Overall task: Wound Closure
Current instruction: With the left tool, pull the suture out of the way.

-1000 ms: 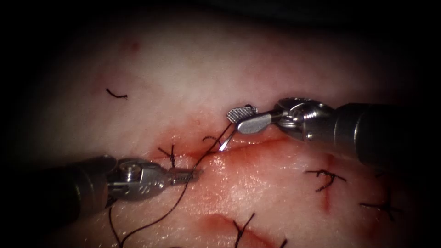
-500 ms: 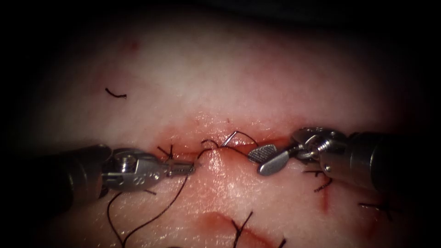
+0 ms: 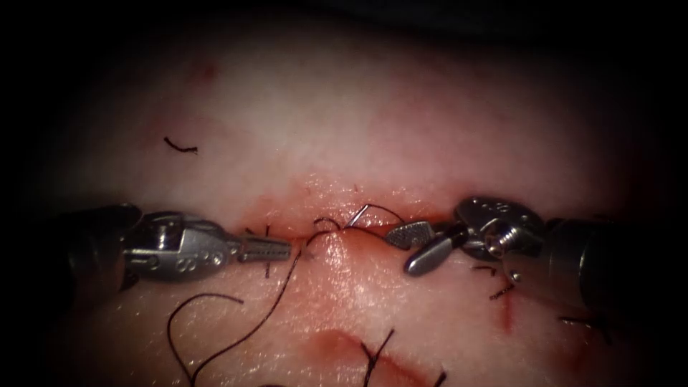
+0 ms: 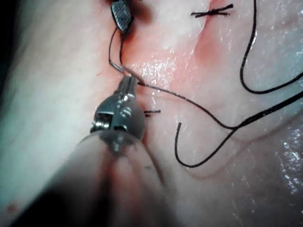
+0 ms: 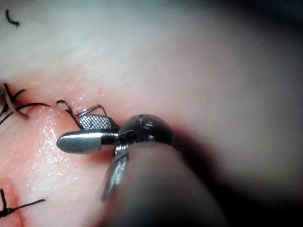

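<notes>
- The right arm's tool (image 3: pixel 400 251) had been brought down, over the last second, from above the cut (image 3: pixel 287 228) to the cut line itself, at the right-hand part of it; the needle (image 3: pixel 363 211), carried at the tool a second earlier, had been left at the cut; this was read as the needle having been released there.
- The left arm's tool (image 3: pixel 287 249) had been drawn back leftward along the cut, away from the thread (image 3: pixel 244 337) it had pinched a second before; a loose loop of that thread had been left below the cut, on the tissue (image 3: pixel 322 129).
- The right tool's jaws were seen spread fairly wide with nothing between them; the ribbed face of the upper jaw was set just beside the needle's right end, confirmed in the right wrist view (image 5: pixel 70 131).
- The left tool's jaws were seen closed to a narrow point (image 4: pixel 127 80); the thread was seen passing right at the tip, and nothing was seen gripped; whether a strand was caught could not be told.
- The needle was seen as a thin arc rising from the middle of the cut, between the two tools; whether either end was buried in the tissue could not be told.
</notes>
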`<state>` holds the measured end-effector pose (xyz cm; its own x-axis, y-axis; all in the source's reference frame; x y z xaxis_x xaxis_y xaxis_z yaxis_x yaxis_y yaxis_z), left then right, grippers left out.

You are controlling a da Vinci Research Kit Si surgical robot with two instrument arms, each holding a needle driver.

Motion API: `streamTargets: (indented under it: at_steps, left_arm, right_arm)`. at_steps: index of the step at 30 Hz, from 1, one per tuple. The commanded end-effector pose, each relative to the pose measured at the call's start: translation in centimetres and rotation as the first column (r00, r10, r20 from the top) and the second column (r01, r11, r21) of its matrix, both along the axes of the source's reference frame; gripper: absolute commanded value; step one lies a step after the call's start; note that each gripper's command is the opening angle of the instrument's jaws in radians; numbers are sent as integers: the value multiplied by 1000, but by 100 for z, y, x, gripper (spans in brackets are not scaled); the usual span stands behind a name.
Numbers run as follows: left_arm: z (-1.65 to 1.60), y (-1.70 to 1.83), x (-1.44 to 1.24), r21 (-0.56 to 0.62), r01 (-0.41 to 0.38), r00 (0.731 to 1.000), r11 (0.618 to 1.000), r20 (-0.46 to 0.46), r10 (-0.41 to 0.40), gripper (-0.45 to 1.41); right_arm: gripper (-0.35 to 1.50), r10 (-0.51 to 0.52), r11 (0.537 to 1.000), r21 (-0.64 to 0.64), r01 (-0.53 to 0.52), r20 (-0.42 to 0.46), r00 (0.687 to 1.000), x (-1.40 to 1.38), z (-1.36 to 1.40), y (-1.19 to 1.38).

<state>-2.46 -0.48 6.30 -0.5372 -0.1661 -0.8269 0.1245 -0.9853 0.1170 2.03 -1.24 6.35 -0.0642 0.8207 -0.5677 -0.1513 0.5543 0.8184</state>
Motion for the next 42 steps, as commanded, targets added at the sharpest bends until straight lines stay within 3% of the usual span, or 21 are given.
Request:
streamTargets:
  at_steps: [1,4,8,15,17,18,22,24,26,32,38,42]
  left_arm:
    - [4,7,-5,2,-4,1000,1000,9,4,-45]
    - [7,6,-1,-10,-8,1000,1000,0,8,-45]
    - [12,2,12,-18,-18,1000,1000,7,18,-45]
    - [24,0,18,0,-6,1000,1000,14,6,-45]
    - [27,-9,16,63,23,999,998,21,-24,-45]
    - [28,-13,15,112,47,998,993,24,-50,-37]
    - [25,-33,7,310,178,982,934,10,-190,37]
    - [21,-38,4,360,206,975,910,5,-222,56]
    - [15,-43,2,445,255,960,859,-14,-278,79]
    - [4,-50,-2,530,318,938,786,-53,-343,101]
    - [10,-56,-7,541,456,886,706,-198,-420,93]
    - [20,-62,-14,549,480,876,684,-264,-403,84]
  right_arm:
    - [148,161,973,-178,-147,69,985,5,-1,20]
    - [148,258,930,-296,-216,108,960,-1,-11,31]
    - [148,293,897,-388,-213,159,943,-17,-27,41]
    - [148,306,895,-379,-235,138,942,-56,-51,58]
    - [148,283,901,-381,-205,159,946,-60,-54,52]
    - [148,277,903,-383,-195,171,946,-61,-54,48]
    - [148,255,906,-391,-163,197,947,-58,-50,29]
    - [148,258,910,-379,-170,193,947,-55,-45,22]
    - [148,259,915,-362,-178,191,947,-53,-39,16]
    - [148,234,927,-346,-147,224,946,-38,-25,-6]
    - [148,236,932,-329,-156,220,947,-32,-19,-19]
    - [146,233,935,-319,-156,220,947,-28,-17,-26]
